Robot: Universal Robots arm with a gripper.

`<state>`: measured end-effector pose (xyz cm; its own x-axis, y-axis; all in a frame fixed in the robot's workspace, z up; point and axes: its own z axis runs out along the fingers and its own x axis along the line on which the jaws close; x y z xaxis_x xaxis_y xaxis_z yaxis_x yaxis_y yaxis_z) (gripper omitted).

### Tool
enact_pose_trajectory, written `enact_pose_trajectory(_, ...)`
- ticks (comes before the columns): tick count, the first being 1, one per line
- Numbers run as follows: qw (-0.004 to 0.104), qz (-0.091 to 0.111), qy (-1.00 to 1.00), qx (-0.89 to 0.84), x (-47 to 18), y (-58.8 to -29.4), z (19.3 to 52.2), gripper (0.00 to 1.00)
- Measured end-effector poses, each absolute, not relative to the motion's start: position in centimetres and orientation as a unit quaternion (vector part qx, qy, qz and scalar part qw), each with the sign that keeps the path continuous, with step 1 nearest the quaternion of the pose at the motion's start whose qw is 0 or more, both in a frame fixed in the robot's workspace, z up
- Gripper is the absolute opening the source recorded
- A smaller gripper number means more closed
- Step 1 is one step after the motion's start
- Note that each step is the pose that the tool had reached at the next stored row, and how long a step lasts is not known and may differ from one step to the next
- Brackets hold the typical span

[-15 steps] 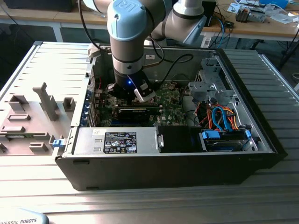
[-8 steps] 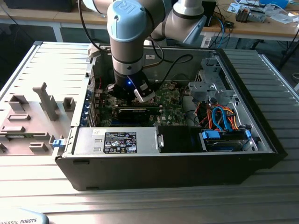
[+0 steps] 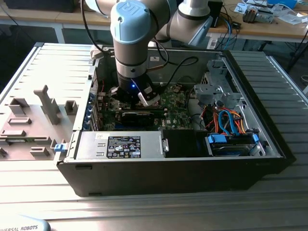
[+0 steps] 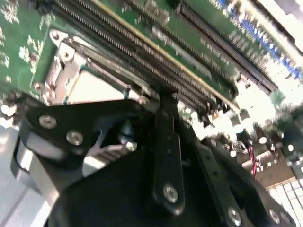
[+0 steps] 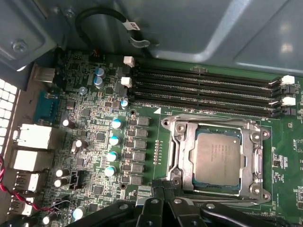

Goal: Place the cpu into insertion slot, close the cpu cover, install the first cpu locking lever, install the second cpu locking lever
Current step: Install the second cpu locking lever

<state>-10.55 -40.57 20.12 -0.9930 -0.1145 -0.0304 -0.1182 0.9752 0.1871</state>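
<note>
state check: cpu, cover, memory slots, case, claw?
cpu: seated flat in the socket, silver top up.
cover: closed, framing the cpu.
memory slots: one stick in, the others empty.
case: side open, board exposed.
claw: low over the board, tips at the cover's edge; whether it grips anything can't be told.
</note>
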Motion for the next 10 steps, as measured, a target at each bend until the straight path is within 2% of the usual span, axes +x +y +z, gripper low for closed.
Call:
enact_pose_trajectory(6, 0.009, 0.08, 0.995, -0.059, -10.0, -40.5, 20.6, 0.11)
enact_pose_trajectory(10, 0.007, 0.078, 0.995, -0.059, -9.3, -40.5, 20.6, 0.11)
